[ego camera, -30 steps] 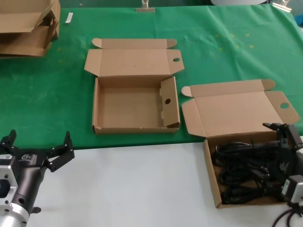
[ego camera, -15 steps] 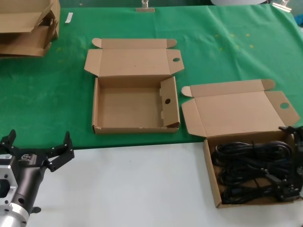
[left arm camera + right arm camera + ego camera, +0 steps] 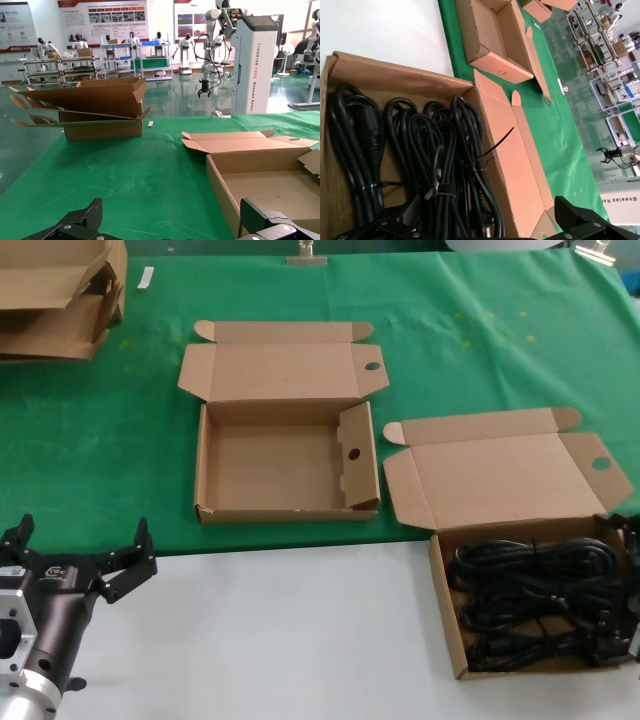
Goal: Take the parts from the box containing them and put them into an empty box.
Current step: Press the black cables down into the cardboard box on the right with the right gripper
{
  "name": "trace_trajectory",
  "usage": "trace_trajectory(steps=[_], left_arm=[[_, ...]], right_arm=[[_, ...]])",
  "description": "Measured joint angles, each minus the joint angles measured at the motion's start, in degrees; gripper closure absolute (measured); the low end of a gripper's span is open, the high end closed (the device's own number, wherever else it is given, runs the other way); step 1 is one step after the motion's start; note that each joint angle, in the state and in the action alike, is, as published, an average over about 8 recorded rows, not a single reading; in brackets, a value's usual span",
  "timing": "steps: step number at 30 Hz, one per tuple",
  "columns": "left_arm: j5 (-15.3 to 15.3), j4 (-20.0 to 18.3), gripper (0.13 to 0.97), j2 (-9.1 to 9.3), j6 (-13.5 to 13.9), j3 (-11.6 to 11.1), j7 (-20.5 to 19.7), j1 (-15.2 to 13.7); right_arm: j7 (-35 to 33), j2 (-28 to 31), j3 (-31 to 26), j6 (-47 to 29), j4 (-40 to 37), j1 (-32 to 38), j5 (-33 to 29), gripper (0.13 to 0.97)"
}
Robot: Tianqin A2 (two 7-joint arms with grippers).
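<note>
Lying coiled, tied: black cables [image 3: 535, 605] filling box [image 3: 446, 615].

Matt brown cardboard for both boxes [image 3: 285, 455] [image 3: 450, 625]; glossy black rubbery sheathing on the cables [image 3: 535, 605]. At twelve o'clock, green felt-like cloth [image 3: 480, 330]; at six, smooth white tabletop [image 3: 290, 640].

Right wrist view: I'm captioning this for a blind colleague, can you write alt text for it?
Black cable bundles fill an open cardboard box on a white table, with the right gripper low over them, its jaws spread wide apart. Farther off, an empty cardboard box sits on green cloth.
</note>
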Motion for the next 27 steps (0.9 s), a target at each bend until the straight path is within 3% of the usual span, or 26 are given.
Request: trace_trajectory(steps=[11, 19, 23, 27], left_arm=[[0.0, 0.0, 0.132, 0.0, 0.0, 0.0, 0.0, 0.0], [0.0, 0.0, 0.132, 0.0, 0.0, 0.0, 0.0, 0.0], [0.0, 0.0, 0.132, 0.0, 0.0, 0.0, 0.0, 0.0], [0.0, 0.0, 0.132, 0.0, 0.0, 0.0, 0.0, 0.0]], right_arm=[[-0.19, -1.12, -2.8, 0.82, -1.12, 2.51, -0.97, 0.194], [1.22, -0.84, -3.92, 1.12, -0.94, 2.92, -1.88, 0.319], [2.53, -0.62, -4.42, 1.37, -0.47, 2.86, -2.77, 0.319], [3.83, -0.4, -4.75, 1.69, 0.05, 2.56, -3.6, 0.415]])
